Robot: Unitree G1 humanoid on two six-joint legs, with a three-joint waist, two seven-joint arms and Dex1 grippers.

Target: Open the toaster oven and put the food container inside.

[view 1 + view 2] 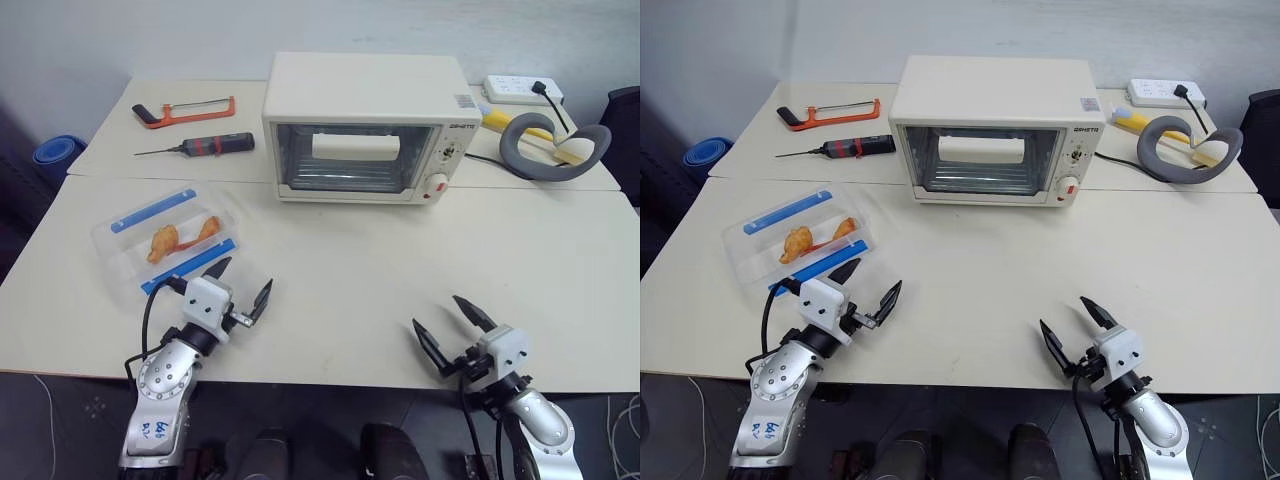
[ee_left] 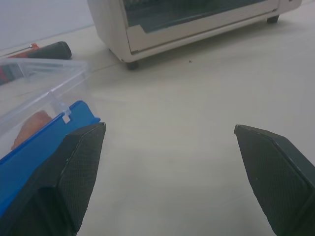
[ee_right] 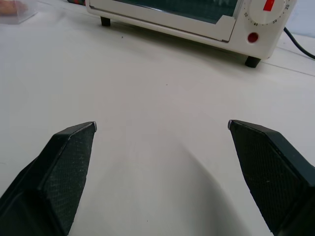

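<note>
Left eye view: food container [image 1: 168, 238] lies diagonally, oven [image 1: 365, 130] door shut.

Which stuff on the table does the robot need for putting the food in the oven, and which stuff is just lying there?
Needed:
toaster oven, door shut
food container, beside the left gripper

Just lying about:
red hacksaw
screwdriver
power strip
grey curved band

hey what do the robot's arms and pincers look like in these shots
Each pincer, left and right, has two black pointed fingers with textured pads on a white block. Silver round-jointed forearms carry black cables; the left one bears blue handwriting.
</note>
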